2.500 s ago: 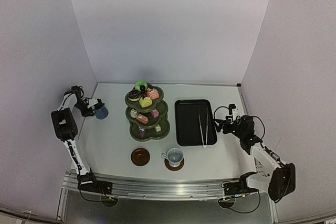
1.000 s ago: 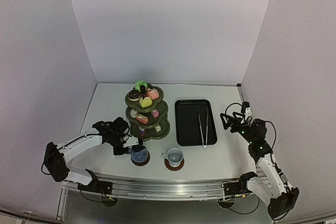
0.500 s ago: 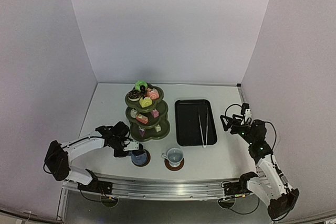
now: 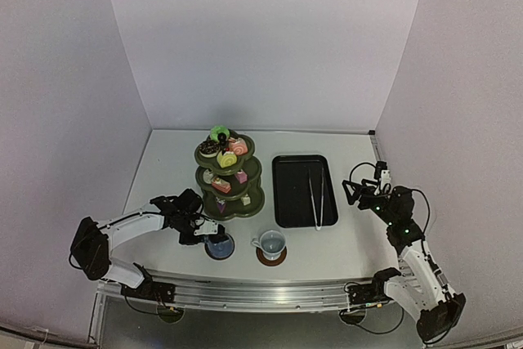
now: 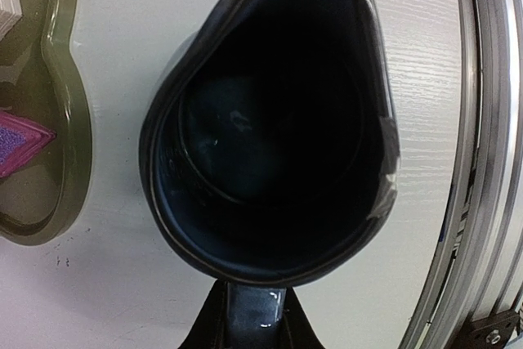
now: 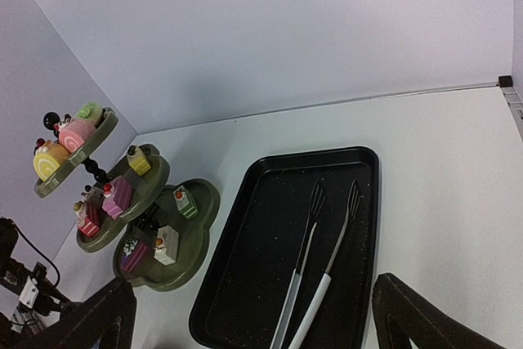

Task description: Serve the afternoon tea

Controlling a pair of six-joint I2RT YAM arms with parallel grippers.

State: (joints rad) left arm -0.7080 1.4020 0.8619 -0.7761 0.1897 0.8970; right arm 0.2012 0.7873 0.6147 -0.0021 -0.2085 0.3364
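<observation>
Dark-blue cup (image 4: 218,244) rests on its saucer (image 4: 230,250) at six o'clock of the stand (image 4: 230,176). The left gripper (image 4: 201,232) is clenched on its handle and the right gripper (image 4: 360,191) is spread empty.
Left wrist: the cup's open mouth fills the view. A skewed release could tip the cup.
Right wrist: the fingers (image 6: 409,316) are parted at six o'clock of the tray (image 6: 245,284).

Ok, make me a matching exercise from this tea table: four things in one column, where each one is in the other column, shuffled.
Things
1. dark-blue cup
2. white cup
3. metal tongs
4. green doughnut

Places
A. in the black tray
B. on the top tier of the stand
C. gripped by the left claw
D. ungripped, on a brown saucer

Pairs: 1-C, 2-D, 3-A, 4-B
</observation>
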